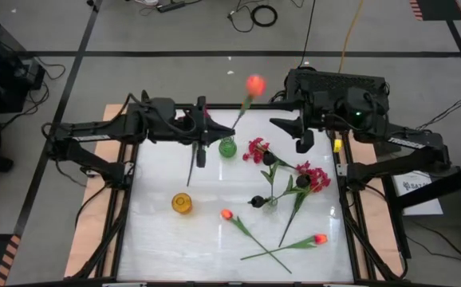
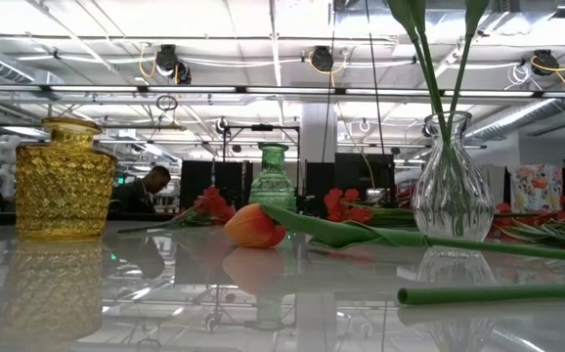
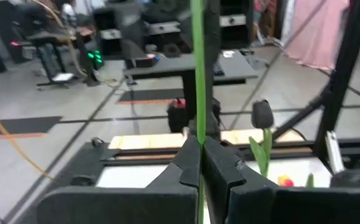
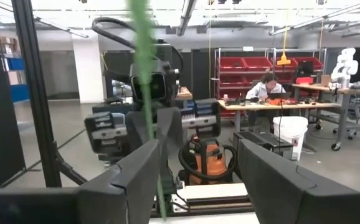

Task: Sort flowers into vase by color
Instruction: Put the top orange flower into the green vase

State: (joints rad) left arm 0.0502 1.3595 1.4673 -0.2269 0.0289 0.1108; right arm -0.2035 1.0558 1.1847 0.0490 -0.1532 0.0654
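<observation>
White glossy tabletop shines. Left pincer pinches the light, bendy green-stemmed orange tulip flower mid-stem above the small green glass vase. Right pincer is spread nearby.

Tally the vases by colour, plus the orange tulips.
Amber vase: 1
Green vase: 1
Clear vase: 1
Orange tulips: 3 (one aloft, two lying flat)
Total: 6

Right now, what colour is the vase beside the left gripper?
Green glass vase, beside the left gripper; clearest in the high view.
</observation>
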